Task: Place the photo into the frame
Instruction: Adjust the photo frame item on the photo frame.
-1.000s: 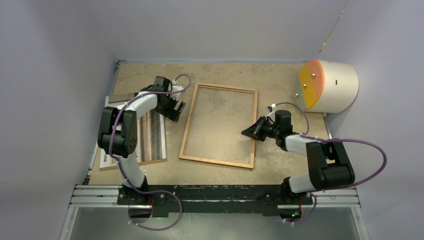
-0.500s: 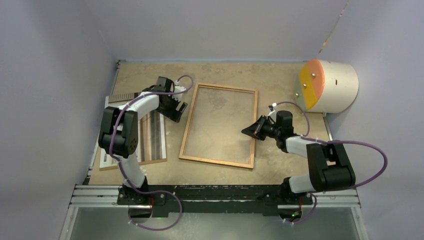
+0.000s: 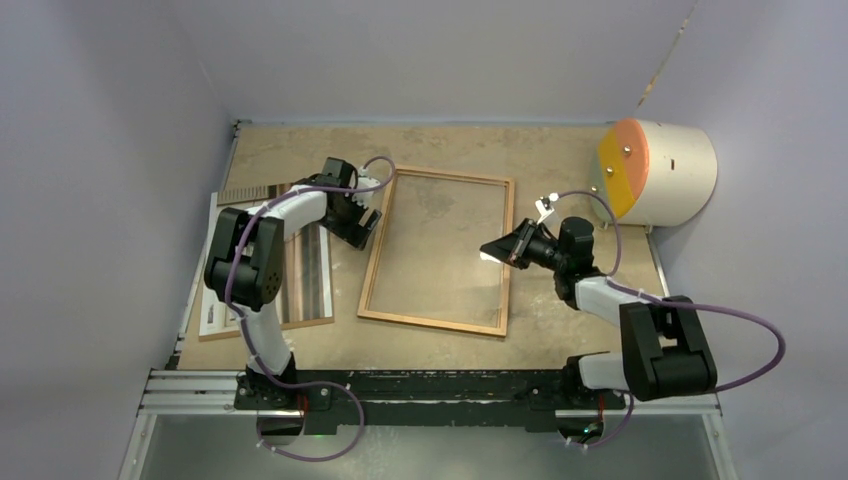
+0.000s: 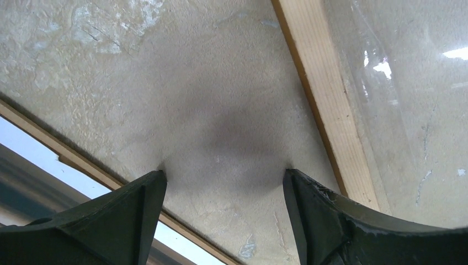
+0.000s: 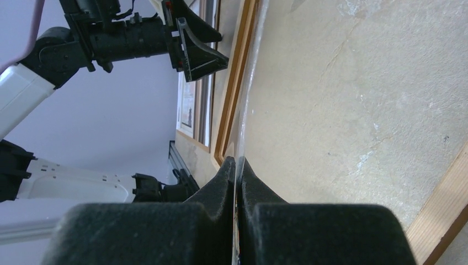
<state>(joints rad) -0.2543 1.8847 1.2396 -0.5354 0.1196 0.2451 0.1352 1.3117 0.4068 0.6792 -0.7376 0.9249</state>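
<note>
Right pincer (image 3: 489, 255) is clamped tight on the glass pane's (image 3: 440, 250) right edge, tilting it up, apparently to clear the frame (image 3: 437, 322). Left pincer (image 3: 365, 222) hovers wide open and empty by the frame's left rail. The photo (image 3: 312, 280) lies left of it.

i see bare table (image 3: 300, 150) beyond my left gripper (image 3: 365, 222), which sits spread between the frame (image 3: 375, 255) and the photo (image 3: 312, 275); the glass pane (image 3: 440, 240) pinched in my right gripper (image 3: 495, 252) covers the frame's opening.

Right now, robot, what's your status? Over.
Left gripper open beside frame. Right gripper shut on glass pane, tilted over frame. Photo left of frame, not yet in.
</note>
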